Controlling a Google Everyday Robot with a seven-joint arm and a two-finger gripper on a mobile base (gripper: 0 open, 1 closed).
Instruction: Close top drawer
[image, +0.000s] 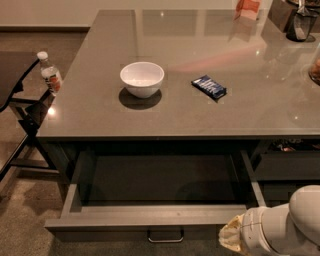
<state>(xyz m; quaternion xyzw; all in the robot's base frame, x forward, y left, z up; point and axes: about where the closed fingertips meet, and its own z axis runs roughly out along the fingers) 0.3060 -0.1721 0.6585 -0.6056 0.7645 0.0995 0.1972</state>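
Observation:
The top drawer (150, 216) is a wide, shallow grey drawer pulled far out from under the grey counter (100, 112). It looks empty inside. Its U-shaped metal pull (165, 236) hangs at the centre of the front panel, at the bottom edge of the view. My arm enters at the bottom right as a white rounded link with a cream gripper, which sits just right of the pull, at the drawer's front right corner. The gripper itself is in view.
On the counter stand a white bowl (142, 78) and a dark blue packet (209, 87). A water bottle (50, 75) stands on a black chair (22, 107) at the left. A second drawer (287, 157) at the right is slightly open. Items stand at the counter's far right.

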